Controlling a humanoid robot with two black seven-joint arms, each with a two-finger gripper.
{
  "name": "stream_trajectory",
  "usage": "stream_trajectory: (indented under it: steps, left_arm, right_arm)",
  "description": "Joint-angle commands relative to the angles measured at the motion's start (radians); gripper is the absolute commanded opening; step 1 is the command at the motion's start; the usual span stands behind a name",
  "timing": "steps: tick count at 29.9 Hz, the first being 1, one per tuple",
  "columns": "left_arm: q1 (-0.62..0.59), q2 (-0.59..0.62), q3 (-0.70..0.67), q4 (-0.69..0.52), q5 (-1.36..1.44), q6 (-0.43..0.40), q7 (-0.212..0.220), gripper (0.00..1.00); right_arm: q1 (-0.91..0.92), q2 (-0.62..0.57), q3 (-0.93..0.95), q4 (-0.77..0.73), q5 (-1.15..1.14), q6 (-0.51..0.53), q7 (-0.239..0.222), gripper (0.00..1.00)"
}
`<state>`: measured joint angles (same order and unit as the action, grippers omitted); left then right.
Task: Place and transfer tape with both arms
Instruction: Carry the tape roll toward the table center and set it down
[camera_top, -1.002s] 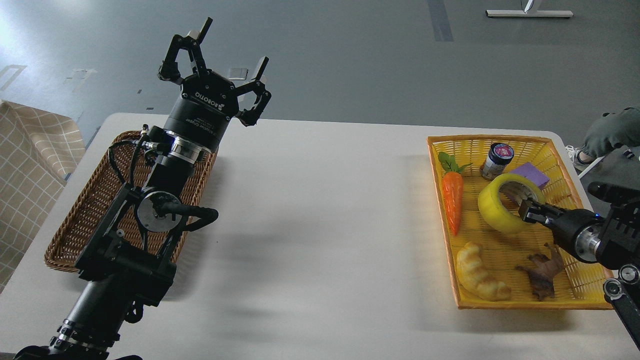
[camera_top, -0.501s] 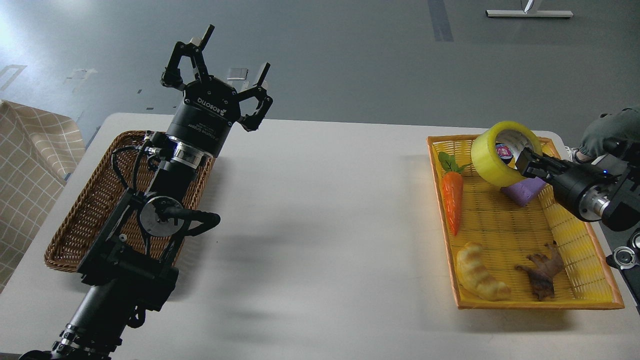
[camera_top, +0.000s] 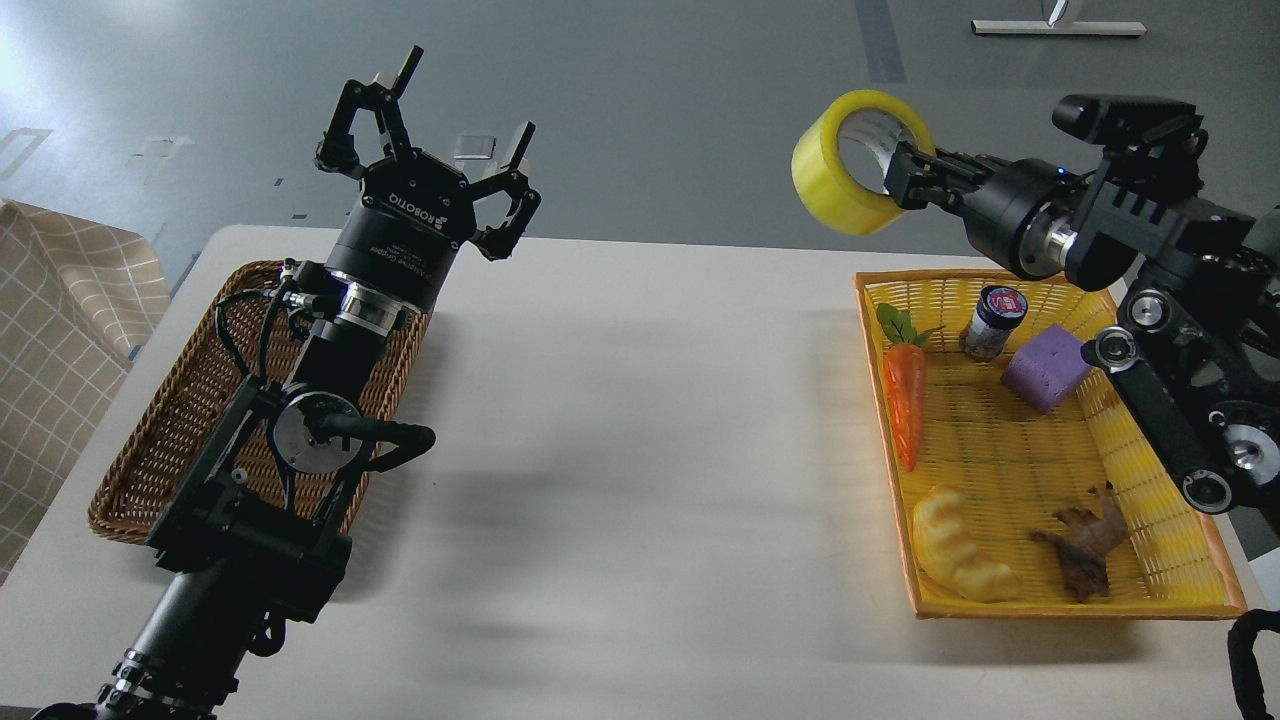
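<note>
The yellow tape roll (camera_top: 835, 180) hangs in the air above the far edge of the white table (camera_top: 640, 450), up and left of the yellow basket (camera_top: 1150, 520). My right gripper (camera_top: 905, 172) is shut on the roll's right wall, one finger inside the pale core. My right arm (camera_top: 1120, 230) reaches in from the right. My left gripper (camera_top: 455, 115) is open and empty, fingers spread and pointing up, raised above the far end of the brown wicker basket (camera_top: 160, 420).
The yellow basket holds a toy carrot (camera_top: 905, 400), a small jar (camera_top: 992, 322), a purple block (camera_top: 1045, 367), a croissant-like toy (camera_top: 960, 548) and a brown animal figure (camera_top: 1085, 545). A checked cloth (camera_top: 50, 330) lies at the far left.
My right gripper has lifted the tape out of the yellow basket and carried it up and to the left. The left arm has barely moved.
</note>
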<state>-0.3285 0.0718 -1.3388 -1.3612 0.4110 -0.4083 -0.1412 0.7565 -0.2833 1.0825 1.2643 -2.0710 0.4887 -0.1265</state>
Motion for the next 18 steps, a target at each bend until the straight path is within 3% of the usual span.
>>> stream_trajectory:
  steps: [1,8,18]
  left_arm:
    - [0.0,0.0,-0.003,-0.001,-0.001,0.0,0.0,0.98]
    - [0.0,0.0,-0.01,-0.001,0.0,0.0,0.0,0.98]
    - [0.0,0.0,-0.02,-0.001,0.0,0.0,0.0,0.98]
  right_arm:
    - [0.069,0.077,-0.053,-0.063,-0.004,0.0,0.01,0.06]
    - [0.092,0.203,-0.165,-0.115,-0.018,0.0,0.01,0.06]
    - [0.037,0.283,-0.269,-0.122,-0.069,0.0,0.01,0.06]
